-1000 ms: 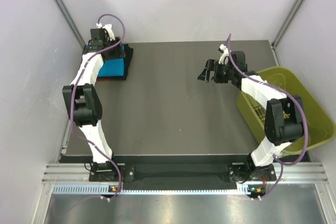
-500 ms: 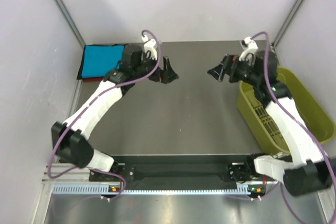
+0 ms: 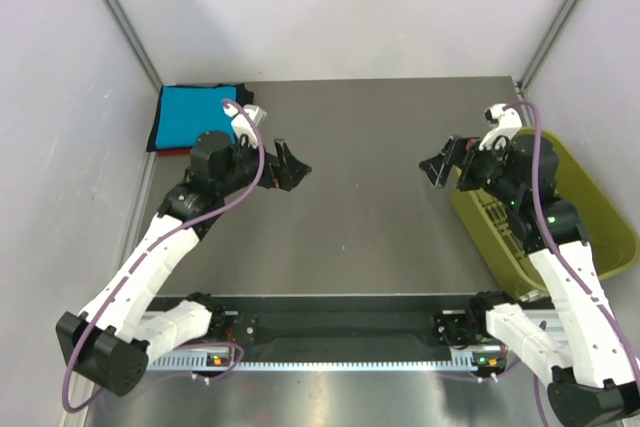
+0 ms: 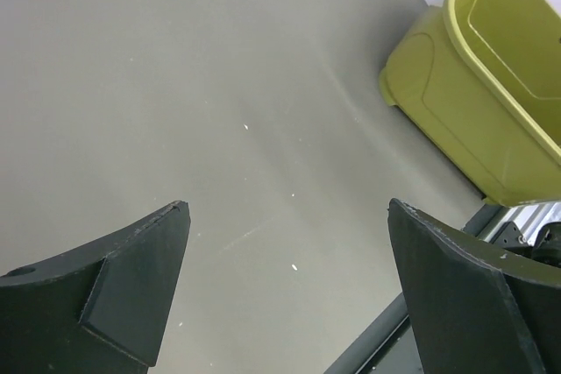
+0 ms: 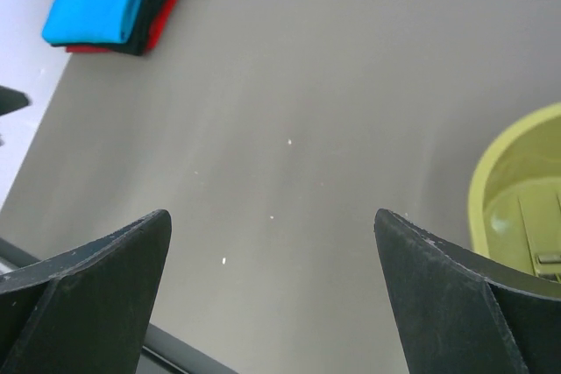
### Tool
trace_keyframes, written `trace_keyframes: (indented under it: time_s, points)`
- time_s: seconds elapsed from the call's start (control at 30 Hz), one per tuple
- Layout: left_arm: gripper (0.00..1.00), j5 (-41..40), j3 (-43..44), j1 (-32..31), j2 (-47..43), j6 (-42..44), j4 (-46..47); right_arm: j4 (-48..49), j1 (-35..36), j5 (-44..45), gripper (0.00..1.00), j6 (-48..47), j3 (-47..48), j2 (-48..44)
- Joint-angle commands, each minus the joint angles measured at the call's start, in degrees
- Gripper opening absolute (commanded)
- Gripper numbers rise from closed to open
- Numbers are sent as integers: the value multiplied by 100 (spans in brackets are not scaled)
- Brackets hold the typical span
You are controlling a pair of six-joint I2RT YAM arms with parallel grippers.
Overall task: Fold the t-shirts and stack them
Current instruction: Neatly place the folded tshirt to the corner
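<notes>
Pile of folded cloth t-shirts [image 3: 192, 115] is seen from above in the far left corner of the grey table [image 3: 360, 237]: bright teal on top, black and a red edge beneath. Well apart from it, the left fingers [image 3: 293, 163] and the right fingers [image 3: 440, 161] are held spread wide above bare table, nothing gripped. A yellow-green plastic bin [image 3: 590, 217] stands at the right edge. From the left wrist, only table and bin are shown between wide fingers. From the right wrist, the pile is seen far off, squared up. Stacking is judged finished; next, the bin would be checked for any remaining shirt, though none is made out there.
</notes>
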Motion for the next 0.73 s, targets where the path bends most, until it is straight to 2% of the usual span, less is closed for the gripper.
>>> trace_keyframes:
  time_s: [0.0,0.7]
  points:
    - [99,7,-57,-3,-319,-10,468,-126,14,270,100,-60,-13,-110]
    - [99,-72,92,-3,-389,8,248,-65,5,341,100,-113,-119,-189]
